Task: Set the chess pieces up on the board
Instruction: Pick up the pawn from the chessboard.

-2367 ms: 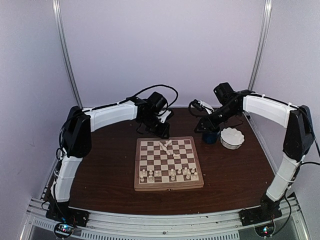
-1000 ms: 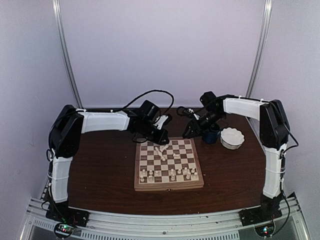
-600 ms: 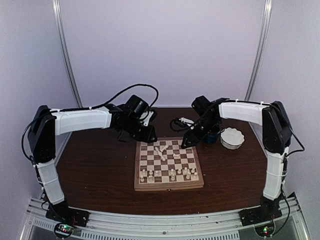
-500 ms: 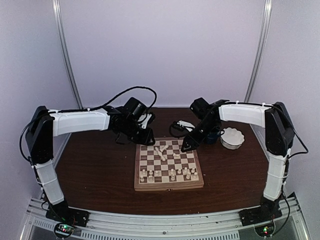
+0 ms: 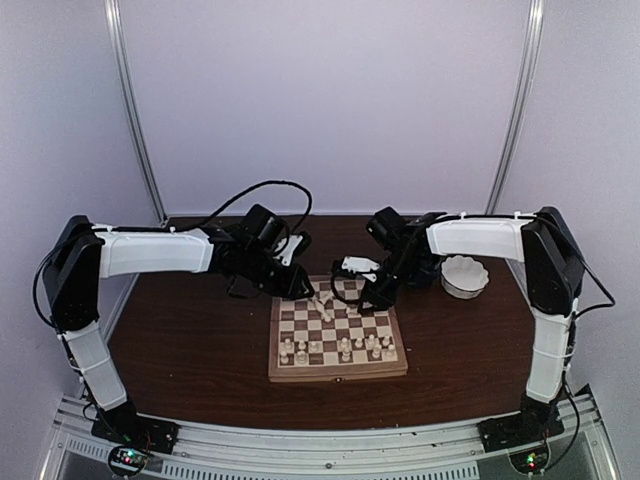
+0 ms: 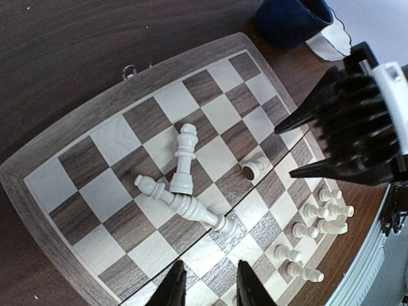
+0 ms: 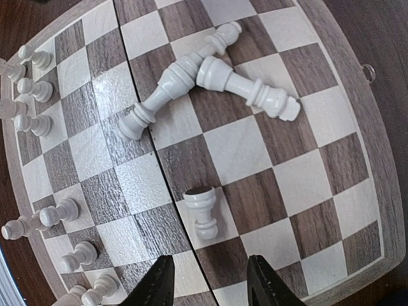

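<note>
Toward the board's (image 5: 338,374) far edge: three chess pieces (image 7: 171,86) lying toppled, two crossed, one pawn (image 7: 203,213) apart. Left gripper (image 6: 210,275) narrowly parted; right gripper (image 7: 210,273) spread wider; neither pinching anything.

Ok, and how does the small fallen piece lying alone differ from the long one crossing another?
The small piece is short and squat; the long piece is slim and far longer. The small piece touches no other; the long piece rests against a second fallen piece. Both are cream-white and lie on their sides on the board.
</note>
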`<control>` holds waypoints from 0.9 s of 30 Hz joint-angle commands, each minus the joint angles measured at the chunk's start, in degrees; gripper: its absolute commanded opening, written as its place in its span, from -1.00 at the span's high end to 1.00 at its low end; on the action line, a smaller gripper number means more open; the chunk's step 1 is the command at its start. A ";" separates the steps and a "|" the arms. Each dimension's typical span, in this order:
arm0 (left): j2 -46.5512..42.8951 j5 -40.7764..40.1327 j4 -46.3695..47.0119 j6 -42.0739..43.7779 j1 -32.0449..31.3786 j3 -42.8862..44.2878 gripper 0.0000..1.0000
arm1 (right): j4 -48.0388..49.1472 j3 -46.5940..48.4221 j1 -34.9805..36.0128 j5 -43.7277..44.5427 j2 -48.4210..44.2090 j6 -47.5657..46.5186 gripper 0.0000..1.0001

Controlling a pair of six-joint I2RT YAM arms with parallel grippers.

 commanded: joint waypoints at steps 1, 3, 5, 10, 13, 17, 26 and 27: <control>-3.44 0.09 3.50 0.70 0.26 -2.08 0.45 | 0.93 1.01 1.40 1.03 1.36 -3.42 0.15; -4.31 -0.27 3.64 0.71 0.35 -2.71 0.44 | 1.01 0.95 1.65 1.54 1.80 -3.80 0.15; -4.80 -0.30 4.00 0.58 0.50 -3.25 0.44 | 1.33 1.23 1.73 2.65 2.46 -3.50 0.16; -5.48 -0.25 5.23 0.10 0.61 -4.42 0.44 | 1.69 2.06 2.19 4.11 4.02 -3.54 0.17; -5.65 -0.14 6.27 -0.30 0.70 -5.16 0.44 | 2.16 2.45 3.06 5.96 4.97 -3.97 0.21; -5.59 0.98 7.67 -0.90 0.86 -6.07 0.44 | 2.79 2.84 3.59 7.18 5.82 -3.86 0.32; -5.48 4.75 11.04 -3.64 1.14 -8.22 0.42 | 2.45 2.51 3.94 6.12 4.81 -4.69 0.74; -5.34 5.34 11.81 -4.15 1.15 -8.59 0.42 | 2.29 2.55 3.96 5.70 4.30 -4.57 0.76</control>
